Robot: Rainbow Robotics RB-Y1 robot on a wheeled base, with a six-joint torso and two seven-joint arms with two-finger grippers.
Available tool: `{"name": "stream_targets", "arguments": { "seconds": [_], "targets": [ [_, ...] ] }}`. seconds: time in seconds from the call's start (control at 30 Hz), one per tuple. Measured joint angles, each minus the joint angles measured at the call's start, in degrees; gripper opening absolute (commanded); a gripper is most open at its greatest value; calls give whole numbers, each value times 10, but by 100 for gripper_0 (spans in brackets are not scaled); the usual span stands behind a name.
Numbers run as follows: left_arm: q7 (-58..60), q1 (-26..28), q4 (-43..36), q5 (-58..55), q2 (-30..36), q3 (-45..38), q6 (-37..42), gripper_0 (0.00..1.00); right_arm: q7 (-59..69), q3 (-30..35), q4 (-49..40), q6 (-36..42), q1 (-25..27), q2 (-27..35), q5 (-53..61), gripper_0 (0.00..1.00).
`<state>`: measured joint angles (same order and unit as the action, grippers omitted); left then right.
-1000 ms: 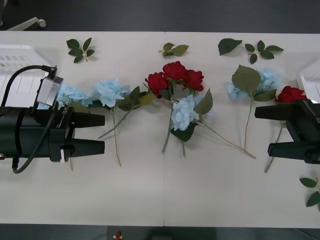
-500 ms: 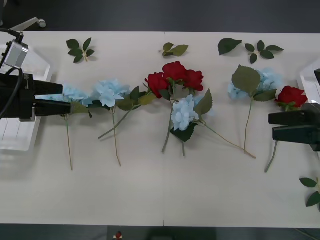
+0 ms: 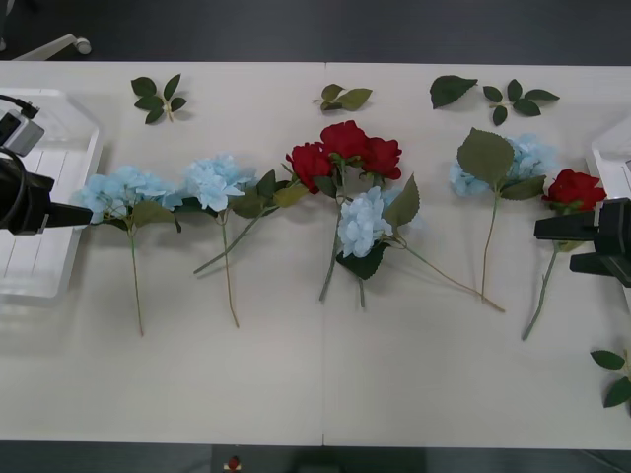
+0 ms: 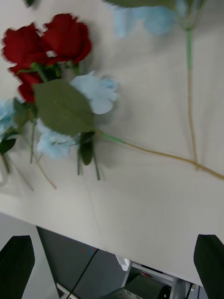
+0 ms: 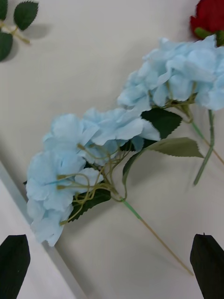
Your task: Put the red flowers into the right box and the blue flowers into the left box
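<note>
- Left gripper (image 3: 87, 215), jaws released, sits over the left box (image 3: 59, 158) beside the blue flowers (image 3: 123, 192).
- Right gripper (image 3: 540, 246), jaws released, sits near the red flowers (image 3: 574, 187).

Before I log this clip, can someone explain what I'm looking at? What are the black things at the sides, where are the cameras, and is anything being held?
It is a two-armed robot at a table. The front picture looks down from above its arms. The black shapes at the sides are its left gripper and right gripper. The other two pictures come from cameras on each wrist, with that arm's fingers at the bottom corners. On the table lie red flowers, blue flowers and loose leaf sprigs. The left box and the right box sit at the table's ends. Both grippers are open and hold nothing.
</note>
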<state>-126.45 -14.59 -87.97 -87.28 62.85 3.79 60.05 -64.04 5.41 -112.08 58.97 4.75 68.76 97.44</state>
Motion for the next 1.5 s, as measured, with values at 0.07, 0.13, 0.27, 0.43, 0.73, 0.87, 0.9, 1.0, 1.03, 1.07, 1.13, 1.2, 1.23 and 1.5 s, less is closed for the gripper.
{"name": "stream_targets", "arguments": {
  "seconds": [0.07,0.13,0.27,0.43,0.73,0.87,0.9,1.0,1.03,1.07,1.13,1.2,1.23,1.5],
  "targets": [
    [47,0,0,38,-10,3,-1,100,77,0,1,14,-15,1,-52,100],
    [86,0,0,69,-19,15,-16,100,124,0,10,32,-33,1,-100,100],
    [103,0,-1,112,-24,66,-81,100,128,-1,50,61,-66,-1,-166,100],
    [180,0,-3,183,-28,146,-166,100,128,-32,128,80,-125,-23,-236,100],
    [236,0,-3,283,-86,170,-178,100,134,-158,322,71,-267,-57,-264,100],
    [257,-4,-3,319,-108,170,-179,100,140,-173,385,43,-298,-80,-270,100],
    [257,-6,-3,326,-113,170,-179,100,140,-178,399,35,-304,-85,-275,100],
    [257,-13,-3,348,-126,170,-179,100,140,-206,432,2,-320,-92,-285,100],
    [257,-15,-2,357,-129,170,-179,100,140,-221,440,-11,-325,-92,-288,100],
    [257,-17,-2,364,-133,170,-179,100,140,-239,447,-21,-331,-92,-291,100],
    [257,-21,2,372,-141,170,-179,100,140,-274,461,-36,-344,-92,-298,100],
    [257,-24,8,374,-147,170,-179,100,140,-314,472,-55,-356,-92,-303,100],
    [257,-24,11,375,-149,170,-179,100,140,-332,476,-65,-362,-92,-305,100],
    [257,-24,29,388,-156,170,-179,34,140,-393,482,-105,-381,-102,-321,100]
  ]
}}
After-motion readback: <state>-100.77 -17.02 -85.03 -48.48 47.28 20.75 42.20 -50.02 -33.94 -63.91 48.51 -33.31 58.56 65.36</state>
